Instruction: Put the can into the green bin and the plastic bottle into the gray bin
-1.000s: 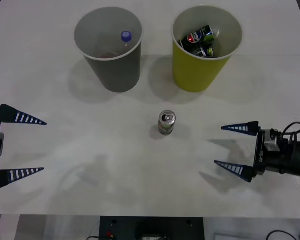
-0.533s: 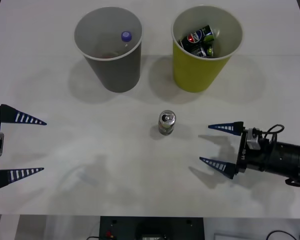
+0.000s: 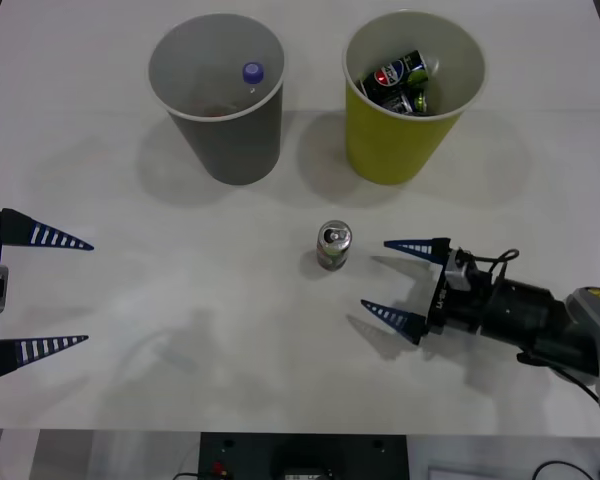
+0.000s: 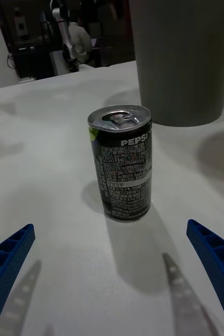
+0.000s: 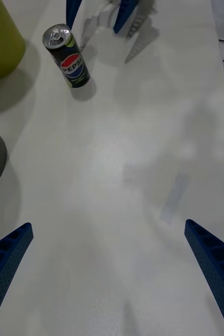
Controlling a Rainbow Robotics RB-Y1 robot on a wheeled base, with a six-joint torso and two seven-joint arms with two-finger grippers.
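Well above the white table (image 3: 180, 390), the left gripper (image 3: 40, 292) waits at the left edge, its ribbed blue fingers spread wide. The right gripper (image 3: 398, 281), fingers also spread, has slid leftward since a second ago and now sits just beside the can (image 3: 334, 246), not touching. The can stands upright mid-table, shiny silver top, dark printed side. Farther back stand two smooth tapered bins: the gray bin (image 3: 230, 140) holding the plastic bottle (image 3: 252, 72), and the green bin (image 3: 395, 140) with dark cans (image 3: 400, 80) inside.
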